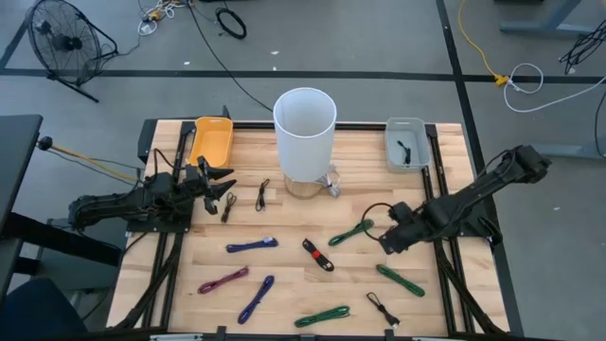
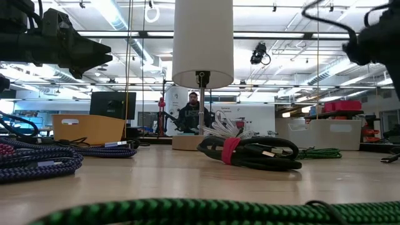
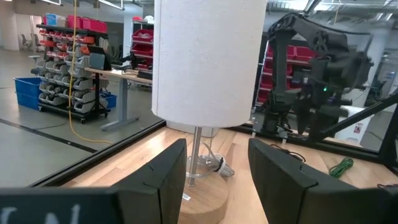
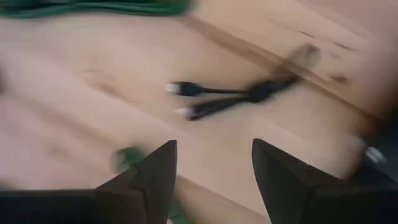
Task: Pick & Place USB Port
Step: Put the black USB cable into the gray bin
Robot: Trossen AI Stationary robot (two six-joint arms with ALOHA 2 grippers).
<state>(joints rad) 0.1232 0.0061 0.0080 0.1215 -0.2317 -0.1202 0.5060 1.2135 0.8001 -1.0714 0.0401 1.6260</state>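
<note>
Counter (image 1: 284, 256): wooden slats, bearing a scatter of bundled cables.
Left gripper (image 1: 223, 187): raised over the counter's left part, fingers apart, nothing between them; the lamp (image 1: 305, 133) stands straight ahead of it.
Right gripper (image 1: 386, 242): low over the counter's right part, fingers apart and empty.
Black short cable (image 4: 236, 96): lies flat on the boards just ahead of the right gripper, two plug ends showing, untouched.
Green cable (image 1: 351, 231): just beside the right gripper, toward the lamp.
Second green cable (image 1: 401, 279): near the right gripper, on its other side.
Black-and-red cable (image 1: 318, 255): mid-counter, between the two grippers.
Yellow bin (image 1: 211, 140): just beyond the left gripper.
Grey bin (image 1: 406, 144): well apart from the right gripper, a dark item inside.
</note>
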